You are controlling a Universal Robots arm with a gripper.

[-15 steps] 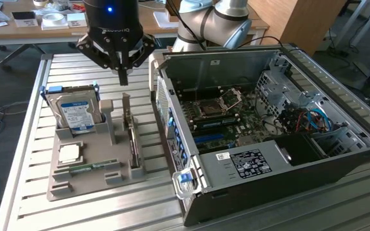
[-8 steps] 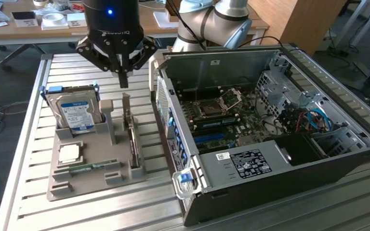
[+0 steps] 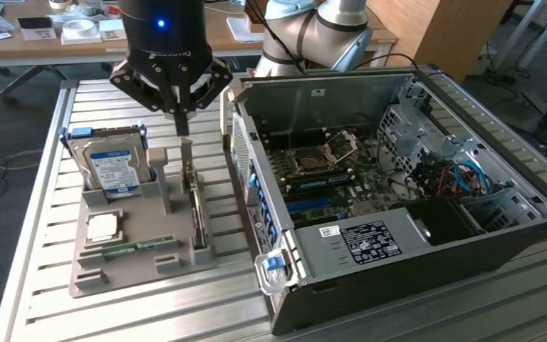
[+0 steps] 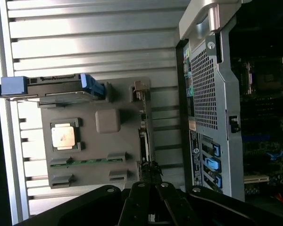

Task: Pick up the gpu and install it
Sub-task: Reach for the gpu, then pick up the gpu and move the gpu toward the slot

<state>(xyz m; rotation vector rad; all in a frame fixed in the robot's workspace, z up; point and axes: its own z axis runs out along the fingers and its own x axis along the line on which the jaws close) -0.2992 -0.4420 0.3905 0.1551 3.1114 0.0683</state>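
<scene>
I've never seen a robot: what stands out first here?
An open computer case stands at the exterior view's right, its circuit board bared. Toward that view's left a grey tray holds a blue-labelled hard drive and the thin gpu on edge; the black gripper hangs just above the gpu, fingers shut.

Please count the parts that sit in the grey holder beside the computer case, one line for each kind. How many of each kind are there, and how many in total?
hard drive: 1
processor chip: 1
memory stick: 1
gpu: 1
Total: 4
</scene>
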